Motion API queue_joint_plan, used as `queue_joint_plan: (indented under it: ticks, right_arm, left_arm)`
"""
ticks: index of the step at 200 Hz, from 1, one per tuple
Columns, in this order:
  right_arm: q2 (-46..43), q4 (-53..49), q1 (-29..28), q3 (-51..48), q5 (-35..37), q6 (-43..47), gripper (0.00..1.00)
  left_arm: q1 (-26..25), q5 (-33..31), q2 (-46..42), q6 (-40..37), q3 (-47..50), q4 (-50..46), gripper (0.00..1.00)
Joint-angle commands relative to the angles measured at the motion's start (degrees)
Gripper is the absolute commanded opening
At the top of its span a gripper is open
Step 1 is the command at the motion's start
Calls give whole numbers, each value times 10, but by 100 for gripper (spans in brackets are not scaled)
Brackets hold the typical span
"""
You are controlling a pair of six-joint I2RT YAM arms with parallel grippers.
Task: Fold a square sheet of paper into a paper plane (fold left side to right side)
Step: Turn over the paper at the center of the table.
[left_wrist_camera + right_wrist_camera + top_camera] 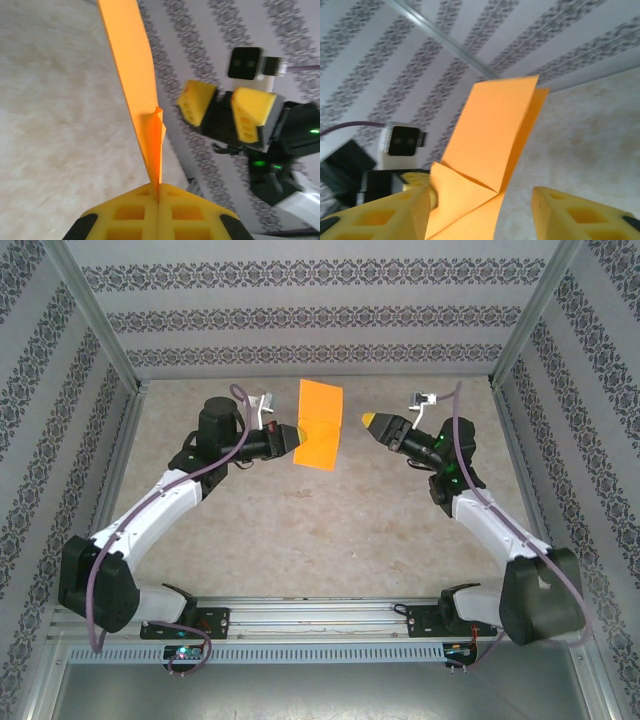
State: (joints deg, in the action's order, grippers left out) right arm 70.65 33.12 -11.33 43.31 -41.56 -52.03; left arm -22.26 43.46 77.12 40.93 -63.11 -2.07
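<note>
Floral-banded grey walls [320, 315] enclose a mottled beige tabletop [320, 530] under even light.

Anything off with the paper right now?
The orange paper is not lying flat: the left gripper pinches one edge, and the sheet buckles near the pinch. The right gripper is open, apart from it.

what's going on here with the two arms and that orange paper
A paper plane fold is under way. The left gripper is shut on the left edge of the orange paper and holds it up. The paper is already partly folded, with a creased flap showing on the side facing the right wrist camera. The right gripper sits just to the paper's right with its jaws open, not touching it.
</note>
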Motion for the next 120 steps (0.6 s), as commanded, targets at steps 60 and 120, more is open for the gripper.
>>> queue_joint_plan:
  ticks: [60,120]
  right_arm:
    - [-150,-399,22,-1,306,239,70]
    - [-214,-406,87,-51,324,209,95]
  left_arm:
    - [-182,-566,123,-196,-234,-637,0]
    - [-304,-748,250,-36,-278,-706,0]
